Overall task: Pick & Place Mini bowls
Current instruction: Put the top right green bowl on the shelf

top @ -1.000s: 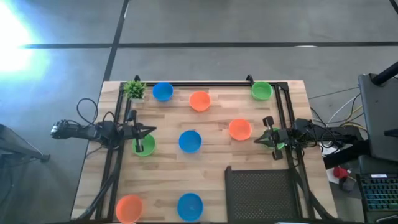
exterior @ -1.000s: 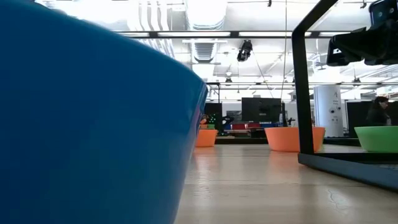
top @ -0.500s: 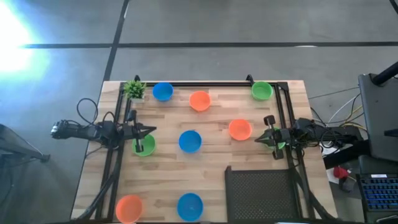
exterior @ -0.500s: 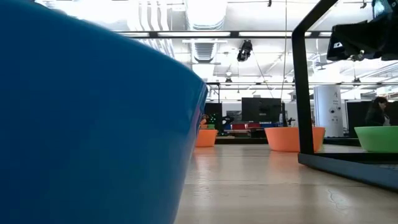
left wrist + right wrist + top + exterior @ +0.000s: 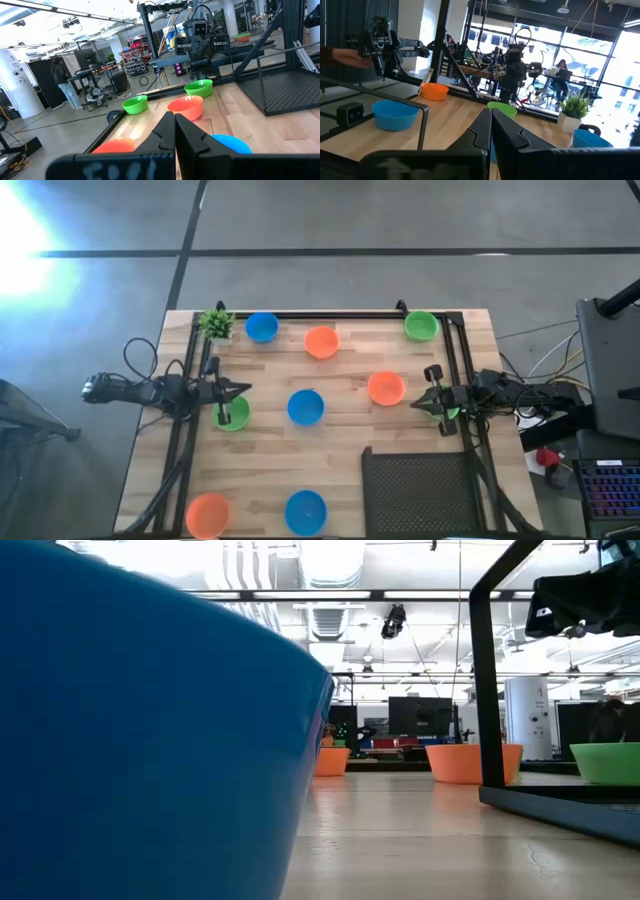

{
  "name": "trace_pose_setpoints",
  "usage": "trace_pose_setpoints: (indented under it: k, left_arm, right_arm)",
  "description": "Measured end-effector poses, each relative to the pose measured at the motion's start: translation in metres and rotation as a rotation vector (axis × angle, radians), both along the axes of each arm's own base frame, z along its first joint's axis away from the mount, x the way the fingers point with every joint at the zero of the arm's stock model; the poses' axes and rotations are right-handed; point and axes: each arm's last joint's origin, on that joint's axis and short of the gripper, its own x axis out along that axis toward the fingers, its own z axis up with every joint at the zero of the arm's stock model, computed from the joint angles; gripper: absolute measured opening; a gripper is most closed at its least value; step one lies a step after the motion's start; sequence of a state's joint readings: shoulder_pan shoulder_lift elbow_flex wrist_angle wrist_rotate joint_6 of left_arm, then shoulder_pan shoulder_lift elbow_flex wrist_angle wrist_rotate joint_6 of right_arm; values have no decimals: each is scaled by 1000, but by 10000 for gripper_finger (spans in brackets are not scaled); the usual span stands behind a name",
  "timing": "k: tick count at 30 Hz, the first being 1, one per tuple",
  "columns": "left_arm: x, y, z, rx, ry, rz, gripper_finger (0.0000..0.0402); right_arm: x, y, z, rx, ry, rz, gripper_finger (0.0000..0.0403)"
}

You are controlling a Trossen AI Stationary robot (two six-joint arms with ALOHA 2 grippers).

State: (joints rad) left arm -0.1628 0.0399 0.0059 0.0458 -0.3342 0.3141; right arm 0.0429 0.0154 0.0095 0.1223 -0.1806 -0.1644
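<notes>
layout: mini bowls lie scattered singly on the wooden table [image 5: 350, 435], e.g. blue bowl [image 5: 305, 407] at centre, seemingly awaiting pickup; none held | left gripper [image 5: 243, 389]: jaws closed, empty, arm level over the left green bowl [image 5: 232, 414] | right gripper [image 5: 414, 404]: jaws closed, empty, just beside the orange bowl [image 5: 385, 388]

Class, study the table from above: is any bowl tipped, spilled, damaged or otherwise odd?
Nothing looks tipped, spilled or broken. The small round plastic bowls sit upright, scattered over the wooden table. One oddity: a green bowl lies directly under the left gripper, and another green one is mostly hidden beneath the right gripper.
</notes>
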Motion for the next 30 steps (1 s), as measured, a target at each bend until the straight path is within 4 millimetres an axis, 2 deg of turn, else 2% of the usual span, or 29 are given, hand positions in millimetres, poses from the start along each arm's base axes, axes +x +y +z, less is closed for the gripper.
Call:
trace_pose_setpoints:
  k: [11, 18, 25, 30]
  left_arm:
    - [0, 0, 0, -5, -6, 0, 0]
    - [0, -2, 7, -231, -99, -83, 0]
    - [0, -2, 10, -248, -96, -88, 0]
    - [-1, 0, 26, -332, -133, -6, 0]
  right_arm:
    - [0, 0, 2, -20, -29, -3, 8]
    - [0, 0, 2, -18, -29, -3, 8]
    - [0, 0, 2, -17, -26, -2, 8]
    - [0, 0, 1, 3, -4, 0, 8]
